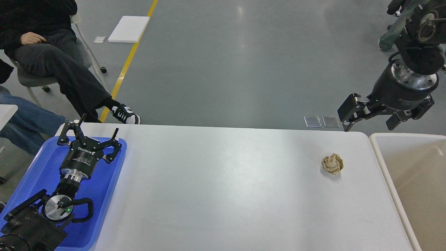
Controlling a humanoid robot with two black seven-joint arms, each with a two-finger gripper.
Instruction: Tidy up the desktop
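The white desktop fills the lower part of the head view. A crumpled beige paper wad lies on it near the right end. My right gripper hangs open above the table's far right corner, beyond and to the right of the wad, with nothing between its fingers. At the left end my left gripper is open over the blue tray, holding nothing.
A beige rimmed bin stands against the table's right end. Two people sit on chairs beyond the left corner, one foot close to the table edge. Two small clear plates lie on the floor behind the table.
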